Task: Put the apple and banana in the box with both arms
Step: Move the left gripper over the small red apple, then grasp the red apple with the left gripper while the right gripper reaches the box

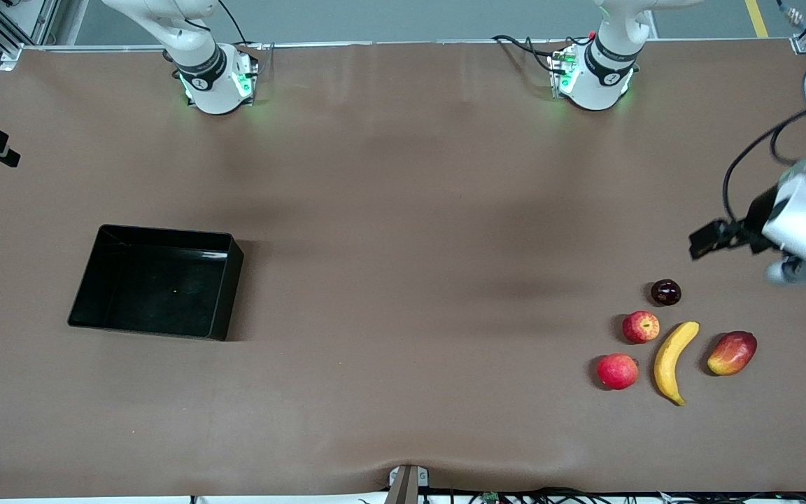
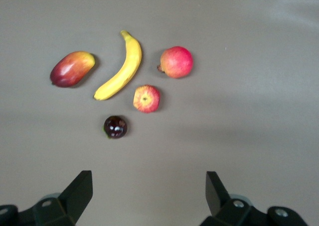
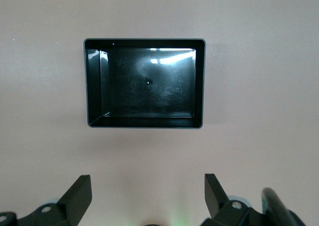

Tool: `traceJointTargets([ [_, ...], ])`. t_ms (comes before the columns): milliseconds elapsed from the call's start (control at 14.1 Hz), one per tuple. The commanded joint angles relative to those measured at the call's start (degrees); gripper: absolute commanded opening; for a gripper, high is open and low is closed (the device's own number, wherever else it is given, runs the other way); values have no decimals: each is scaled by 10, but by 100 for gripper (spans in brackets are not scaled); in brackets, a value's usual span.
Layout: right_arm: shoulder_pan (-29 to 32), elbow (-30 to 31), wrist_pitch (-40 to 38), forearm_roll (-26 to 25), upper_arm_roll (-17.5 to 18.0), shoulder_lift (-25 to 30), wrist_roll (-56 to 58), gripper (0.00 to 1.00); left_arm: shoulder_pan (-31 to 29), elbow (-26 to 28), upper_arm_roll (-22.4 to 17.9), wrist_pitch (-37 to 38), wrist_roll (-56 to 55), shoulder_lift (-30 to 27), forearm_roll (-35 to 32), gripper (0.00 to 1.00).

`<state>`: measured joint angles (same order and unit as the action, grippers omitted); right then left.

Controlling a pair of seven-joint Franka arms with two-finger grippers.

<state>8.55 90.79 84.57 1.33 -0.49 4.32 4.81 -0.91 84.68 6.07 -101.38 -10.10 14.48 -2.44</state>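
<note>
While the right gripper (image 3: 148, 196) waits spread over the empty glossy black box (image 1: 81, 294), the left gripper (image 2: 148, 193), fingers wide, hangs beside the streaked red apple (image 1: 641, 326) and curved yellow banana (image 1: 674, 360), nearer both.

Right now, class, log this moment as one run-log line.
left hand: open, above table by fruit | right hand: open, above table by box | apple, banana: on table | box: empty

High front overview; wrist views straight down (fruit cluster, box (image 3: 144, 84) shared).
</note>
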Motion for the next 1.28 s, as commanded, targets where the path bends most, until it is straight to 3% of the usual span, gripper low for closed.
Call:
traceJointTargets([
  [0, 9, 1, 0, 10, 4, 2, 2, 100, -1, -20, 2, -29, 6, 55, -31, 100],
  [142, 8, 0, 2, 10, 4, 1, 4, 100, 4, -14, 3, -50, 7, 88, -79, 100],
  [356, 7, -23, 5, 6, 4, -31, 6, 100, 0, -14, 3, -68, 8, 123, -80, 100],
  [854, 32, -23, 29, 0, 2, -173, 13, 100, -12, -18, 4, -164, 100, 223, -72, 100],
  [1210, 56, -16, 169, 0, 2, -294, 62, 100, -21, -15, 5, -192, 154, 252, -71, 100],
])
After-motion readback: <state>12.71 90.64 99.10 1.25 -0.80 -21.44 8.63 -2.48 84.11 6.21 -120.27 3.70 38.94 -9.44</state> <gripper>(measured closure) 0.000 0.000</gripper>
